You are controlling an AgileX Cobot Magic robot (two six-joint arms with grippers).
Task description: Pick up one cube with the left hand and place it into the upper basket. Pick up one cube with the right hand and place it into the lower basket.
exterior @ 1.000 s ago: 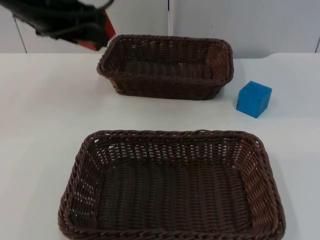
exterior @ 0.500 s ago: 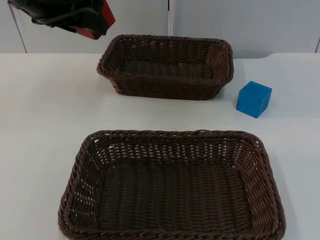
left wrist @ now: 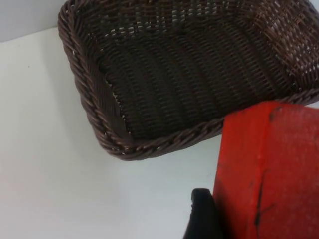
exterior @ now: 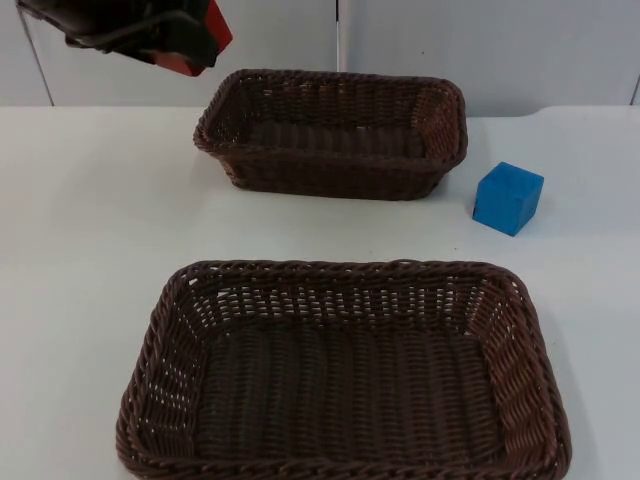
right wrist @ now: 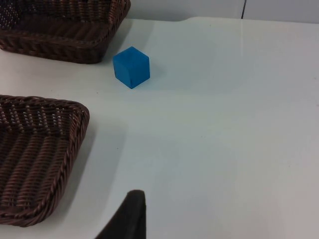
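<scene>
While left gripper (exterior: 185, 45) clamps red cube (left wrist: 269, 169) just outside upper basket (exterior: 335, 130), you judge cube rigid, light; grip flat faces. Blue cube (exterior: 508, 197) beside upper basket; right gripper open and empty.

upper basket (exterior: 333, 132) sits at frame top centre on the counter (exterior: 80, 250); lower basket (exterior: 345, 370) below it. one cube (exterior: 508, 197) lies right of the upper basket. second cube (exterior: 195, 40) upper left, raised.

White table (exterior: 90, 230), upper basket (exterior: 333, 133), lower basket (exterior: 345, 375), blue cube (exterior: 508, 198)
</scene>
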